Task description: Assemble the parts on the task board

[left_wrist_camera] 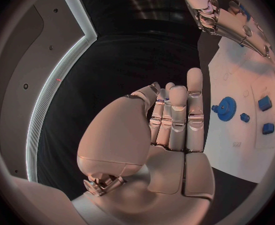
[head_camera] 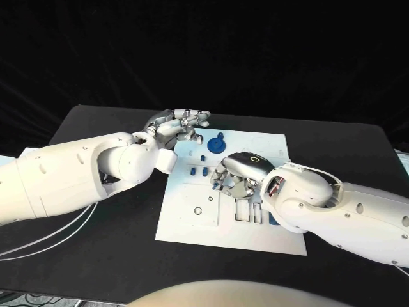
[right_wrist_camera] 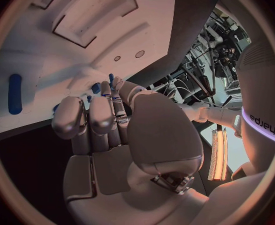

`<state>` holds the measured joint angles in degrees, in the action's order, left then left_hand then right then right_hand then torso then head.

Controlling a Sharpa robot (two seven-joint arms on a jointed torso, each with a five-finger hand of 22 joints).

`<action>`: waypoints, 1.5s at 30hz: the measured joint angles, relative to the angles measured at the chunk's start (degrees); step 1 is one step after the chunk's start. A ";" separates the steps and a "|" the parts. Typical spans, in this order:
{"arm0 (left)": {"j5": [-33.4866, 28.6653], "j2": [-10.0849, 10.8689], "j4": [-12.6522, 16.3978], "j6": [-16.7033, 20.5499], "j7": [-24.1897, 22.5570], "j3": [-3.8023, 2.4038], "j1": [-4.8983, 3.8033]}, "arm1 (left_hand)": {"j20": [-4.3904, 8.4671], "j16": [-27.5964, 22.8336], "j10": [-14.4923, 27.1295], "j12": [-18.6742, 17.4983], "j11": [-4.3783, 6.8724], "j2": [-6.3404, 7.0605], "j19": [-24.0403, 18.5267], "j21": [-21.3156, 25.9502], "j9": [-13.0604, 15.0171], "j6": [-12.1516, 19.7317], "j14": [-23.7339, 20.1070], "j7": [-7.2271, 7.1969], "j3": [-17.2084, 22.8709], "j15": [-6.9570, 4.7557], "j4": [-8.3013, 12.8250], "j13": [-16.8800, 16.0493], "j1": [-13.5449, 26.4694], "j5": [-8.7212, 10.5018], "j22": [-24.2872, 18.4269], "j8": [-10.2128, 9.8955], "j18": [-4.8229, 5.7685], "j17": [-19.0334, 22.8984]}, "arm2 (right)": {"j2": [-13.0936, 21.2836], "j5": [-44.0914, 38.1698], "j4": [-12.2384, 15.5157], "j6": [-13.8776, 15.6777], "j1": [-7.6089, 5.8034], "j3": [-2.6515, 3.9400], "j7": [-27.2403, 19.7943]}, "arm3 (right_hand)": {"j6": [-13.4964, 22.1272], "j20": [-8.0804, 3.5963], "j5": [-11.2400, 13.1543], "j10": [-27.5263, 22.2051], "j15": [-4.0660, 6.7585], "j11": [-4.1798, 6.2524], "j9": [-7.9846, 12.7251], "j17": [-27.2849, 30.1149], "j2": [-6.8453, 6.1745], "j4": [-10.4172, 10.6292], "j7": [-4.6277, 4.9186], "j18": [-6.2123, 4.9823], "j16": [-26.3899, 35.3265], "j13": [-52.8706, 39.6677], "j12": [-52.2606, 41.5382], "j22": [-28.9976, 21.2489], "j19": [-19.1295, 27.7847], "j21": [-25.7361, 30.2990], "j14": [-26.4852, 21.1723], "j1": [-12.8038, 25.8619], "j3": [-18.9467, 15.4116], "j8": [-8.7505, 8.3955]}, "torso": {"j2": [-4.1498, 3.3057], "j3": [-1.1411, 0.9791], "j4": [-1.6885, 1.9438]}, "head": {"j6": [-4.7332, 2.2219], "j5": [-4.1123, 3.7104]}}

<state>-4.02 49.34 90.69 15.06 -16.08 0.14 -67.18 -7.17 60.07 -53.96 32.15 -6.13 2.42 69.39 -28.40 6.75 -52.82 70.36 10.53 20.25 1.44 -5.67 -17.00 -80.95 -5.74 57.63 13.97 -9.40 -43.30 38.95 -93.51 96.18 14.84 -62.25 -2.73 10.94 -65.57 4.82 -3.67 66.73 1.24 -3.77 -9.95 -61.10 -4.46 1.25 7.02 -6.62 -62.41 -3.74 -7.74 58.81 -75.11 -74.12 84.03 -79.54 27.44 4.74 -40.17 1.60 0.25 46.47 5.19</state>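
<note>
The white task board (head_camera: 191, 220) lies in the middle of the black table. On its far part sits a blue gear (head_camera: 216, 144), with small blue parts (head_camera: 199, 171) just nearer. My left hand (head_camera: 177, 123) hovers by the board's far left corner; in the left wrist view its fingers (left_wrist_camera: 177, 117) are stretched out and hold nothing, with the gear (left_wrist_camera: 226, 106) beside them. My right hand (head_camera: 232, 180) hovers above the board's middle. In the right wrist view, blue bits (right_wrist_camera: 95, 88) show at its curled fingertips (right_wrist_camera: 90, 116); whether it holds them I cannot tell.
A long blue part (right_wrist_camera: 14, 93) lies on the board beside recessed slots (right_wrist_camera: 81, 15). Another blue part (head_camera: 273, 219) sits at the board's right edge. Two small blue blocks (left_wrist_camera: 265, 103) lie on the near side of the gear. Bare black table (head_camera: 94, 256) surrounds the board.
</note>
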 measured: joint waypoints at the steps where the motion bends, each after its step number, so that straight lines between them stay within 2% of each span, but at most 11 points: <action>1: 0.00 0.00 -0.01 -0.01 0.00 0.00 0.00 | 0.00 0.00 0.00 0.00 0.00 0.00 0.00 0.00 0.00 0.00 0.00 0.00 0.00 0.00 0.00 0.00 0.00 0.00 0.00 0.00 0.00 0.00 | -0.03 -0.09 0.01 -0.15 0.03 -0.01 0.00 | 0.00 0.00 0.00 0.00 0.00 0.00 -0.02 0.00 0.00 0.00 0.00 0.00 0.00 0.00 0.00 0.00 0.00 0.00 0.00 0.00 0.00 0.00 | 0.00 0.00 0.00 | 0.04 0.01; 17: 0.00 -0.22 -0.18 -0.21 0.01 -0.01 0.00 | -0.01 -0.34 0.00 0.00 0.00 0.00 -0.40 0.24 0.00 0.21 -0.42 0.21 0.00 0.01 0.00 0.01 0.00 0.00 -0.10 0.23 0.02 0.44 | -0.58 -1.34 -0.26 -3.01 0.60 -0.15 -0.23 | 0.07 0.00 0.01 0.02 0.00 -0.03 -0.04 0.01 0.00 0.00 0.07 0.00 0.00 0.00 0.00 -0.06 0.00 0.00 0.00 0.00 0.00 -0.03 | 0.01 -0.07 -0.09 | 0.51 0.16; 25: 0.00 -0.24 -0.37 -0.30 0.01 -0.01 0.00 | -0.01 -0.34 0.00 0.00 0.00 0.00 -0.40 0.24 0.00 0.21 -0.42 0.21 0.00 0.01 0.00 0.01 0.00 0.00 -0.10 0.23 0.03 0.44 | -1.34 -1.65 -1.04 -3.44 1.21 -0.18 -0.44 | 0.08 0.00 0.01 0.02 0.00 -0.03 -0.01 0.02 0.00 0.00 0.07 0.00 0.00 0.00 -0.01 -0.06 0.00 0.00 0.00 0.00 0.00 -0.18 | 0.02 -0.04 -0.04 | 0.64 0.20; 45: 0.20 -0.26 -0.65 -0.50 0.02 0.00 0.00 | -0.01 -0.61 0.41 0.26 0.00 0.00 -0.39 0.24 0.00 0.21 -0.63 0.20 -0.15 0.22 -0.16 0.01 0.00 0.00 -0.20 0.23 0.04 0.72 | -1.97 -2.43 -1.35 -4.19 1.57 -0.24 -0.77 | 0.23 0.00 -0.22 0.02 0.00 -0.03 -0.03 0.03 0.00 0.01 0.08 0.00 0.01 -0.01 -0.01 -0.12 0.00 0.00 0.00 0.00 0.00 -0.15 | 0.03 0.00 -0.03 | 0.96 0.26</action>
<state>-3.82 49.08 90.04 14.55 -16.06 0.14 -67.18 -7.18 59.45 -53.54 32.41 -6.13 2.42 68.99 -28.16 6.75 -52.61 69.73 10.73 20.09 1.66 -5.83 -16.98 -80.95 -5.74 57.43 14.20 -9.36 -42.59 36.99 -95.94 94.83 10.65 -60.68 -2.97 10.17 -65.34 4.82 -3.89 66.75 1.23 -3.80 -9.98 -61.07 -4.47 1.26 7.10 -6.63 -62.40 -3.75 -7.75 58.70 -75.11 -74.12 84.03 -79.55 27.43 4.59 -40.14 1.60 0.21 47.42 5.44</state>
